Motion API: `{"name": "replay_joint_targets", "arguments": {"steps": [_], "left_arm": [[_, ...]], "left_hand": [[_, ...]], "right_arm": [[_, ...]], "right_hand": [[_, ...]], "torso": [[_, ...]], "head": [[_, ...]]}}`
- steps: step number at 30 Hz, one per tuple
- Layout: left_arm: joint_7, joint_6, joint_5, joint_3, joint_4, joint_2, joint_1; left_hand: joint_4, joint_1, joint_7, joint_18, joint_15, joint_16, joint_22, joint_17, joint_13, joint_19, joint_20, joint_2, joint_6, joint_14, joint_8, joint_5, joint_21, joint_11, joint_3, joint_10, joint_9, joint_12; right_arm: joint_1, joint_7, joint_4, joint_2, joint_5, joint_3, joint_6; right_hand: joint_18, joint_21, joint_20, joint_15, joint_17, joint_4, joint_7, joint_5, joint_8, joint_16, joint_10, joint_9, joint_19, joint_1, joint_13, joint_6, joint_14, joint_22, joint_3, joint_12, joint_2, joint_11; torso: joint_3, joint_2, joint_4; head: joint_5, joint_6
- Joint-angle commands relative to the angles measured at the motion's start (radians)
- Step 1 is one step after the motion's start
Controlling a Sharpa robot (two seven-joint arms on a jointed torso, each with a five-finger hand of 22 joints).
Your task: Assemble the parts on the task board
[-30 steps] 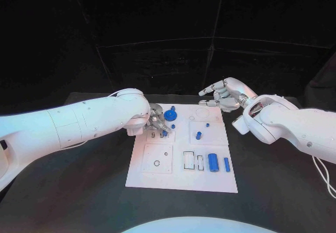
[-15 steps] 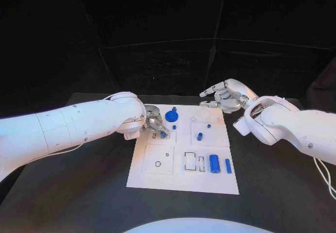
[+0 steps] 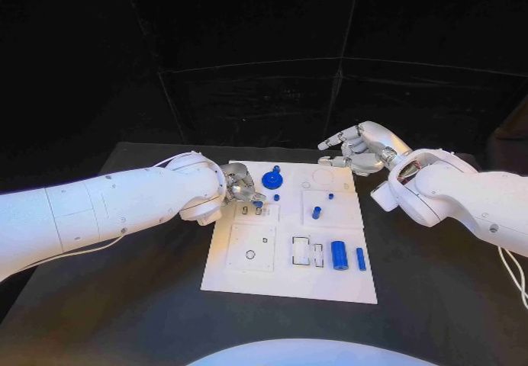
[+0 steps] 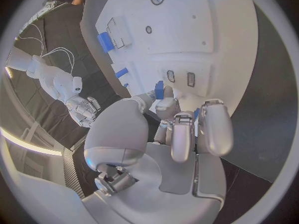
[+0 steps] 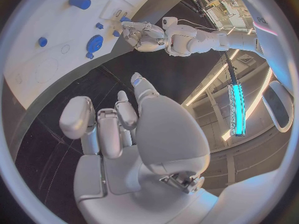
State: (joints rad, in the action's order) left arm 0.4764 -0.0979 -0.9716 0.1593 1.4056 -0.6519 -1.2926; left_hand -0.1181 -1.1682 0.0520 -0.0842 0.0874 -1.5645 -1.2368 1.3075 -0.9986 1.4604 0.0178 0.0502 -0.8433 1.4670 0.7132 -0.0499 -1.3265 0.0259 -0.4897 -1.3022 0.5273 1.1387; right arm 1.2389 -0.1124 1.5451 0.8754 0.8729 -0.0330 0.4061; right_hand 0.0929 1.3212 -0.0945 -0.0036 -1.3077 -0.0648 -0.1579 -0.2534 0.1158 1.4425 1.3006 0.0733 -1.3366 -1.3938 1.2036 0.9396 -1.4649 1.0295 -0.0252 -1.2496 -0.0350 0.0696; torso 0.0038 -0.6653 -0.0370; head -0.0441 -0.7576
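Note:
The white task board lies mid-table. My left hand hovers over its far left section and pinches a small blue part between thumb and finger, just beside two small slots. A blue round disc stands next to that hand. Small blue pegs stand in the middle section. A blue cylinder and a slim blue bar lie at the right. My right hand floats above the board's far right corner with its fingers apart and nothing in them.
Black table surrounds the board on all sides. Outlined recesses mark the board's near half. From the right wrist, the disc, the cylinder and my left hand are seen across the board.
My left arm has shifted slightly while its hand stays over the slots with the blue part. The right hand has barely moved.

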Motion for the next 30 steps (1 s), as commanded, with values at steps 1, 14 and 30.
{"name": "replay_joint_targets", "arguments": {"steps": [1, 14, 30], "left_arm": [[-0.041, -0.109, -0.070, 0.000, 0.006, -0.003, 0.008], [-0.049, -0.140, -0.131, 0.000, -0.003, 0.003, 0.045], [0.002, -0.028, -0.139, 0.000, -0.004, 0.008, 0.050]], "left_hand": [[0.177, -0.003, -0.004, 0.014, 0.001, -0.006, -0.001, 0.263, -0.001, 0.008, 0.001, 0.011, -0.004, 0.104, 0.003, -0.004, -0.007, 0.002, -0.182, -0.006, 0.002, 0.003], [0.180, -0.002, -0.006, 0.016, 0.003, -0.006, -0.011, 0.263, -0.013, 0.012, 0.000, 0.024, -0.009, 0.104, 0.006, -0.004, -0.014, 0.004, -0.203, -0.017, 0.004, 0.014], [0.181, -0.002, -0.006, 0.016, 0.003, -0.006, -0.013, 0.263, -0.010, 0.013, -0.001, 0.028, -0.009, 0.104, 0.007, -0.004, -0.015, 0.004, -0.211, -0.018, 0.005, 0.013]], "right_arm": [[0.002, -0.010, 0.001, 0.002, 0.002, 0.001, -0.002], [0.002, -0.011, -0.001, 0.005, 0.002, 0.001, -0.002], [0.002, -0.012, -0.005, 0.002, 0.002, 0.000, -0.005]], "right_hand": [[0.009, -0.005, -0.001, -0.006, -0.044, 0.002, 0.000, -0.007, 0.003, -0.007, 0.003, -0.002, 0.007, 0.004, 0.000, -0.001, -0.054, -0.001, 0.005, 0.003, 0.008, -0.001], [0.009, -0.005, -0.001, -0.006, -0.044, 0.002, 0.000, -0.007, 0.003, -0.007, 0.003, -0.002, 0.007, 0.004, 0.000, -0.001, -0.054, -0.001, 0.005, 0.003, 0.008, -0.001], [0.009, -0.005, -0.001, -0.006, -0.045, 0.001, 0.000, -0.007, 0.004, -0.006, 0.003, -0.002, 0.007, 0.006, 0.000, -0.001, -0.055, -0.001, 0.006, 0.002, 0.008, -0.001]], "torso": [[-0.0002, 0.000, -0.0001], [0.0007, -0.001, 0.0041], [0.0004, -0.001, 0.0028]], "head": [[0.000, -0.001], [-0.005, -0.002], [-0.005, -0.004]]}}
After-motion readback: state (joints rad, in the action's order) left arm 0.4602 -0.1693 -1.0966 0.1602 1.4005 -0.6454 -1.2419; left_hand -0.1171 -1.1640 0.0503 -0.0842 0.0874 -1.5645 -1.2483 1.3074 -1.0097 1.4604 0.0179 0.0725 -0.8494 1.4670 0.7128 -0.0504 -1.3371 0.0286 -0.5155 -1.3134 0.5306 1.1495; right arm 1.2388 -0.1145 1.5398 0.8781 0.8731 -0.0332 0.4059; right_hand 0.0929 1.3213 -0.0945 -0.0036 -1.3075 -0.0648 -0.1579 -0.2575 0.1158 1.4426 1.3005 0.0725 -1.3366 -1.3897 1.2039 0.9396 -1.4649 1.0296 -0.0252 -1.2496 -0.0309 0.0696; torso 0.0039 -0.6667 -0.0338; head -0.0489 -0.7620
